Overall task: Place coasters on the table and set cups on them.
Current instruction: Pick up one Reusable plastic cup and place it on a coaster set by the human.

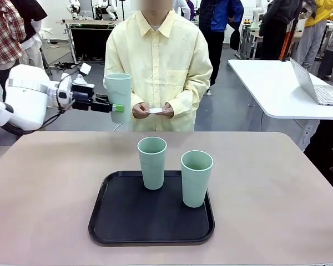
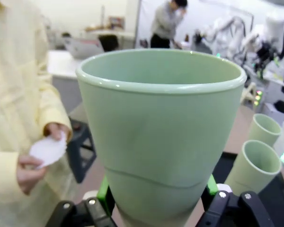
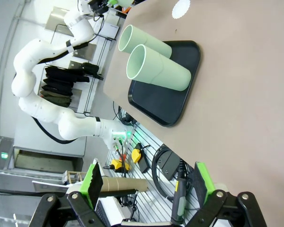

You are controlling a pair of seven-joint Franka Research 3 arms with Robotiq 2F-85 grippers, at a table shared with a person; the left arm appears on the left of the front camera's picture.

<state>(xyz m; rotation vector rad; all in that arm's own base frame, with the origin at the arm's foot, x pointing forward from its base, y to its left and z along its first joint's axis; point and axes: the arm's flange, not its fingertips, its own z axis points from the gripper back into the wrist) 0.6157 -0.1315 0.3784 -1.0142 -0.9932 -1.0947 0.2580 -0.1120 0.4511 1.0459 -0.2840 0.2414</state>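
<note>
- The beige surface (image 1: 44, 194) with rounded corners spreads across the front view; a black tray (image 1: 116, 221) lies on it near the middle, toward the robot's edge.
- Two pale green cups stand upright and empty on the tray; the left cup (image 1: 152, 162) is at the tray's far edge; the right cup (image 1: 196, 177) stands just beside it and a little nearer, not touching it.
- The left hand (image 1: 117, 107) is clamped on the raised cup (image 1: 117, 88); its green pads press the lower wall from both sides; the cup is upright and in the air at the far left, above the height of the surface; whether it is over the far edge or past it I cannot tell.
- The right hand (image 3: 146, 184) has its jaws spread wide with nothing between them; it looks across the surface from the side, with cables and tools on the ribbed metal platform beside it.
- A person in a pale yellow shirt (image 1: 158, 61) stands at the far side; the person's hands (image 1: 140, 111) hold a white coaster (image 1: 156, 110) at waist height, just right of the raised cup and apart from it.
- In the room, a white surface (image 1: 266, 83) with an open laptop (image 1: 319, 88) stands at the right; several people stand farther back on the grey floor among benches and equipment.
</note>
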